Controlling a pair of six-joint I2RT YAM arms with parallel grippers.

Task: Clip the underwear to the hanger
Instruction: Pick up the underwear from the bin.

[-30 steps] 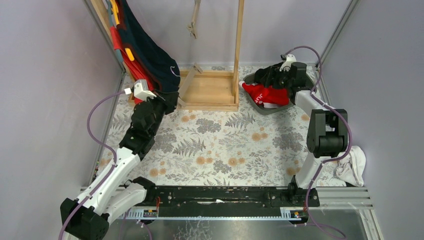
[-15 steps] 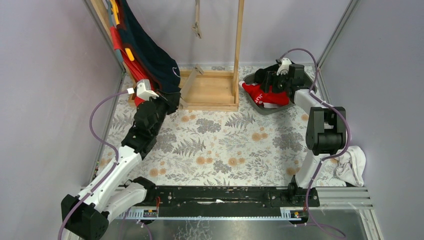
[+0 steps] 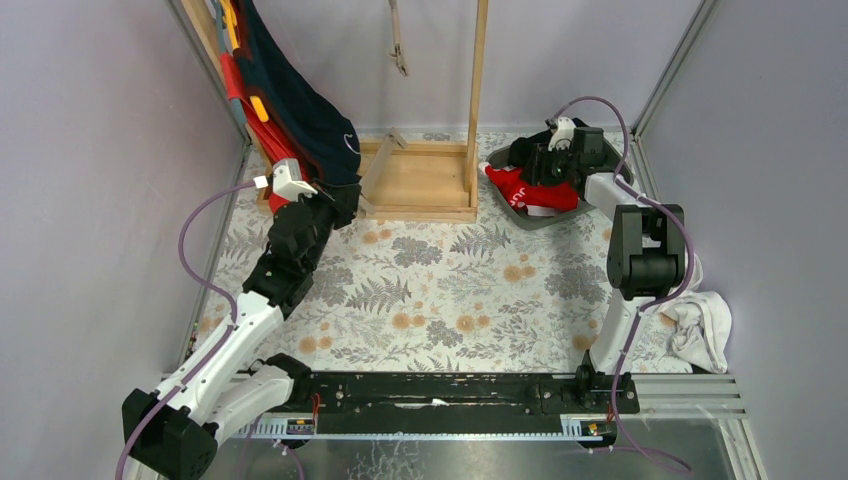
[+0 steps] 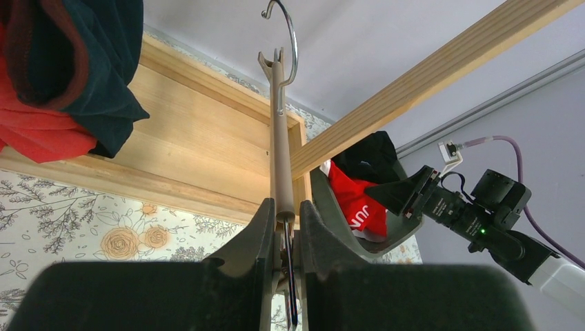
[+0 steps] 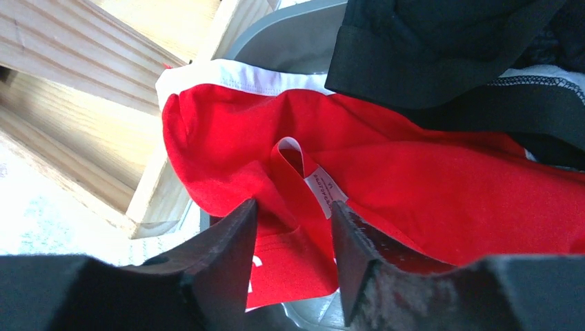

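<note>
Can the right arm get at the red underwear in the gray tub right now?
Probably yes. The right gripper sits right over the red underwear, fingers open either side of a fold; the black garment lies off to the side, not covering that fold.

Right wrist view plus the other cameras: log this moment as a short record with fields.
left gripper: shut on the tan hanger with a metal hook
right gripper: open, fingers astride a fold of the red underwear with a white waistband
underwear location: in the grey tub, next to a black garment
clipped to hanger: not yet
</note>
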